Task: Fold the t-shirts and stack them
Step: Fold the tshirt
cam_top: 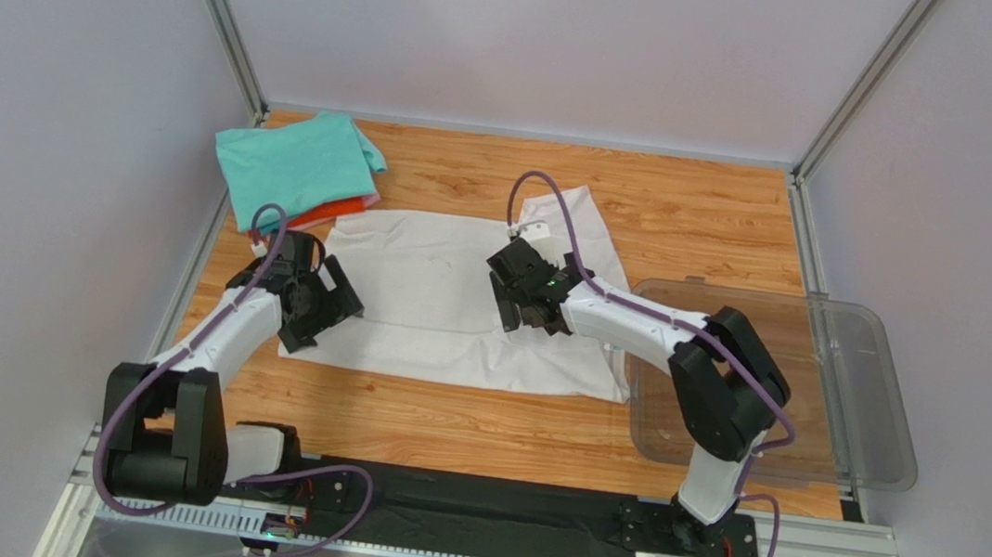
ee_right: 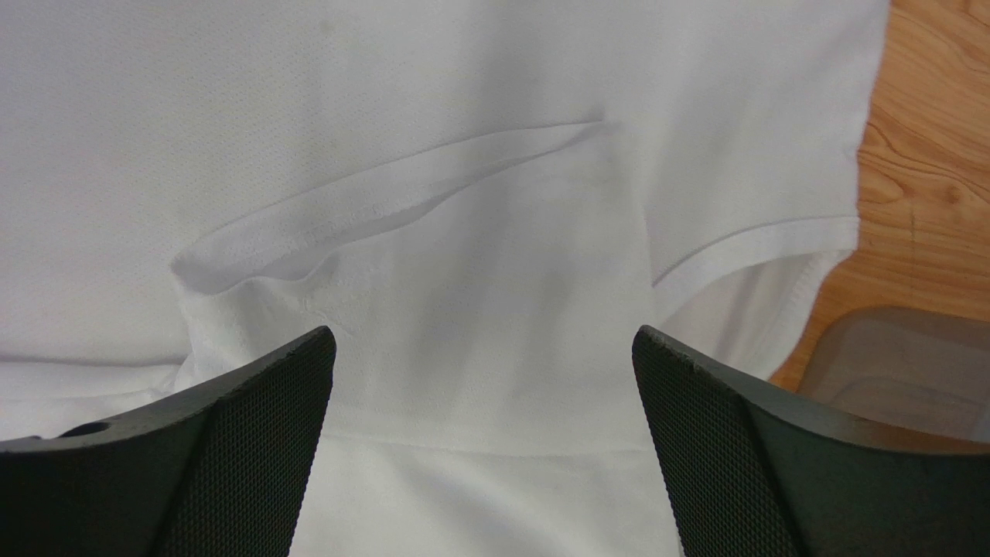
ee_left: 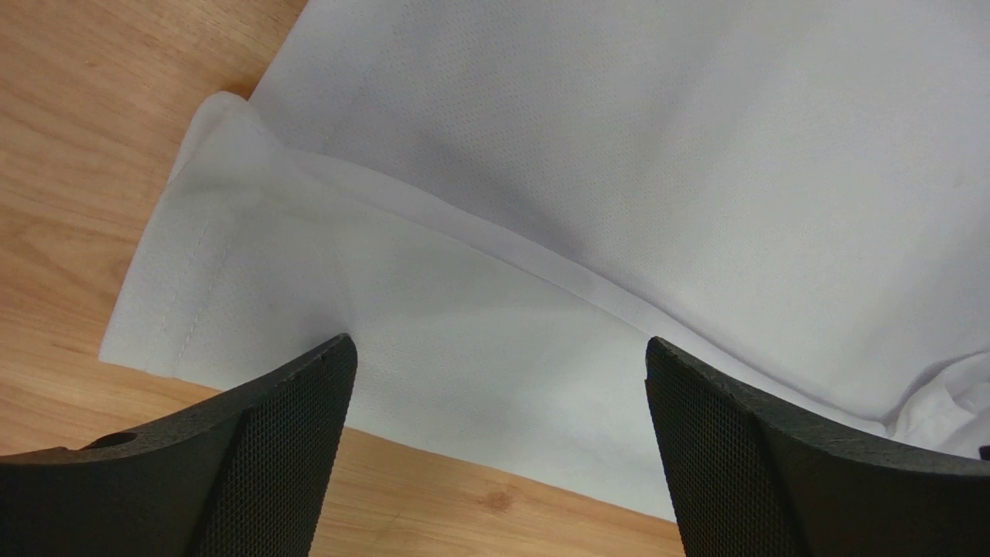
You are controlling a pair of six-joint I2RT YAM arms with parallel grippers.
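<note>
Left gripper (ee_left: 494, 348) is spread wide and holds nothing, poised over the left edge of the white shirt (cam_top: 429, 302), a fine-mesh knit with a stitched hem. Right gripper (ee_right: 482, 337) is equally wide and empty over the shirt's right side, above a rumpled fold. The shirt lies flat on the wood-grain table (cam_top: 691, 217). A folded teal shirt (cam_top: 297, 165) sits at its far-left corner, and a clear bin (cam_top: 866, 405) stands to its right.
</note>
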